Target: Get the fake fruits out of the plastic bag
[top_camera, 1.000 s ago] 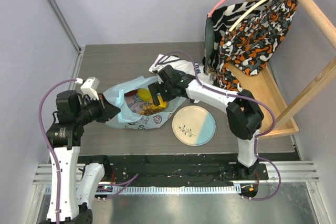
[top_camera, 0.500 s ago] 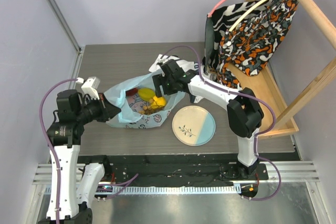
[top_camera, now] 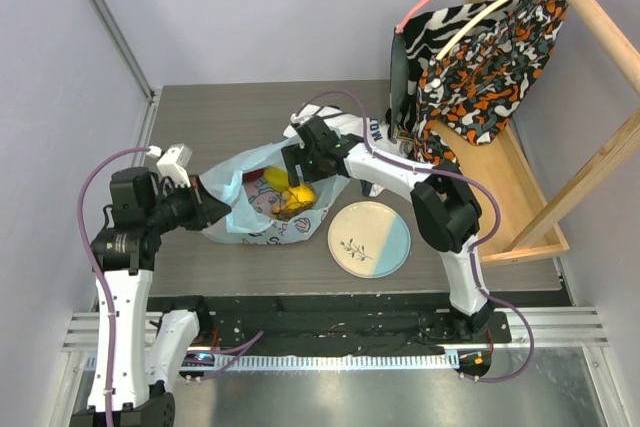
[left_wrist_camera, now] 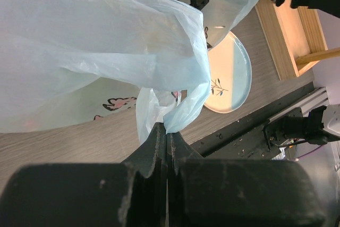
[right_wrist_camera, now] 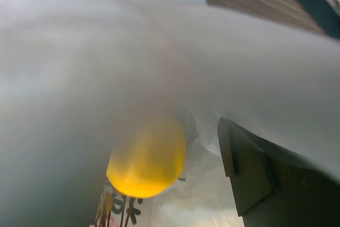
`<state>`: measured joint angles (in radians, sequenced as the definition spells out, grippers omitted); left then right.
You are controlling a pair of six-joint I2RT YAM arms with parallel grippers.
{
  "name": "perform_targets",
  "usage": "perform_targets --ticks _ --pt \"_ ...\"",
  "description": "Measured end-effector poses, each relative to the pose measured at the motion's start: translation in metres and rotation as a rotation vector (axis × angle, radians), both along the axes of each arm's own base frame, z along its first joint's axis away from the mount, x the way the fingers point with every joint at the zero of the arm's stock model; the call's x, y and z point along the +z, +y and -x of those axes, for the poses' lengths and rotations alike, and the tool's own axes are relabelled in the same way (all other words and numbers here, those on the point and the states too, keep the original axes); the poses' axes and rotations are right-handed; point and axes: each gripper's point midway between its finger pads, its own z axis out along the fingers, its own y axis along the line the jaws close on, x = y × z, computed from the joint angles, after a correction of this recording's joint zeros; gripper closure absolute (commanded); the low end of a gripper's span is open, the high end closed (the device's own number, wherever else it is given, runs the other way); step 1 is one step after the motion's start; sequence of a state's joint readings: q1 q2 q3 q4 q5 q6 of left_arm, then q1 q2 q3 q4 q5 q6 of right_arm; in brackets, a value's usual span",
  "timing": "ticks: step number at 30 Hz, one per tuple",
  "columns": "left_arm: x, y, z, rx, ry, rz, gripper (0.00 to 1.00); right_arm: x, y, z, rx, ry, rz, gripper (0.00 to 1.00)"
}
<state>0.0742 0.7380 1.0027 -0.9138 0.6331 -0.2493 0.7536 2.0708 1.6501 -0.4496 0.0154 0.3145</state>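
Note:
The light-blue plastic bag (top_camera: 240, 209) lies open on the table, and it fills the upper left of the left wrist view (left_wrist_camera: 106, 35). Inside show a yellow lemon (top_camera: 301, 193), another yellow piece (top_camera: 276, 179) and a brownish grape bunch (top_camera: 285, 210). My left gripper (top_camera: 205, 210) is shut on a fold of the bag's left edge (left_wrist_camera: 169, 127). My right gripper (top_camera: 297, 173) is open at the far side of the bag's mouth, just above the lemon. In the right wrist view the lemon (right_wrist_camera: 147, 160) sits left of one dark finger (right_wrist_camera: 247, 176), apart from it. Bag film hides the other finger.
A cream and blue plate (top_camera: 369, 237) lies right of the bag and also shows in the left wrist view (left_wrist_camera: 231, 73). A white shirt with dark lettering (top_camera: 352, 133) lies behind the bag. Patterned garments (top_camera: 470, 57) hang on a wooden rack (top_camera: 520, 187) at the right.
My right gripper has drawn back from over the fruits toward the far side of the bag's mouth and turned; the lemon now shows below it. My left gripper has kept its hold.

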Motion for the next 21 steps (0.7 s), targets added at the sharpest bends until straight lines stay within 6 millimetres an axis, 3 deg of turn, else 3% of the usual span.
perform_targets --ticks 4,10,15,16,17,20,21 --pt "0.0 0.0 -0.001 0.0 0.003 0.0 1.0 -0.013 0.012 0.007 0.035 0.034 0.001 0.11" --pt "0.0 0.0 -0.001 0.0 0.004 0.0 1.0 -0.024 0.023 0.036 0.095 0.093 0.015 0.08" --pt "0.0 0.0 -0.001 0.0 0.004 0.0 1.0 -0.041 0.018 0.059 0.114 0.149 0.061 0.09" --pt "0.0 0.0 -0.001 0.0 0.004 0.0 1.0 -0.043 0.016 0.063 0.116 0.158 0.07 0.14" --pt "0.0 0.0 -0.001 0.0 0.004 0.0 1.0 -0.045 0.014 0.066 0.118 0.166 0.08 0.28" --pt "0.0 0.0 -0.001 0.0 0.004 0.001 1.0 -0.046 0.008 0.071 0.116 0.174 0.096 0.54" --pt "0.0 0.0 -0.001 0.0 0.004 0.001 1.0 -0.046 0.007 0.071 0.117 0.175 0.1 0.57"
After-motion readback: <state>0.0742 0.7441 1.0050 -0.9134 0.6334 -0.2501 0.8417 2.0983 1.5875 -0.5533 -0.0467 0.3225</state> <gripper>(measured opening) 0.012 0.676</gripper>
